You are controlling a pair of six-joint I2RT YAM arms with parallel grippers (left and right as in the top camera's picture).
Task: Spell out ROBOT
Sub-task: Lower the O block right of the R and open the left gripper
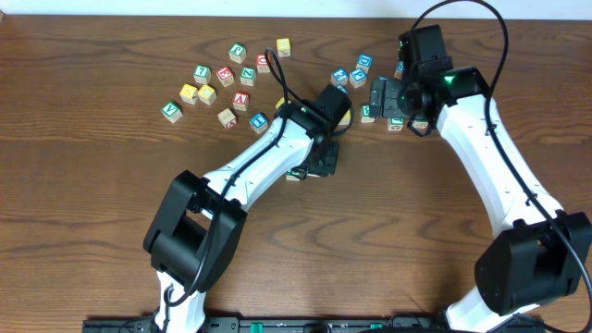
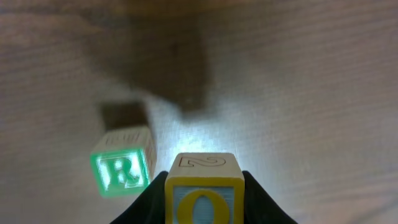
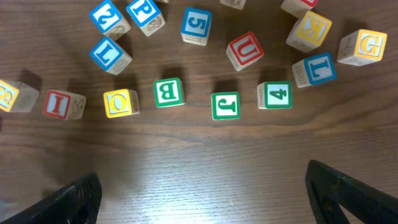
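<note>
The left end effector (image 2: 205, 208) gripped 1 yellow O cube (image 2: 203, 177), held just beside the green R cube (image 2: 121, 169) on the bench (image 2: 311, 93), evidently to seat letter 2. The right end effector (image 3: 202, 193) hung wide open, empty, above the green B cube (image 3: 168, 92).

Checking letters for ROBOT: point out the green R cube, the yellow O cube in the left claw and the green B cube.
green R cube (image 2: 121, 173), left wrist view, on its lettered face.
yellow O cube (image 2: 204, 202), left wrist view, on its front face.
green B cube (image 3: 168, 92), right wrist view, on its letter.
</note>
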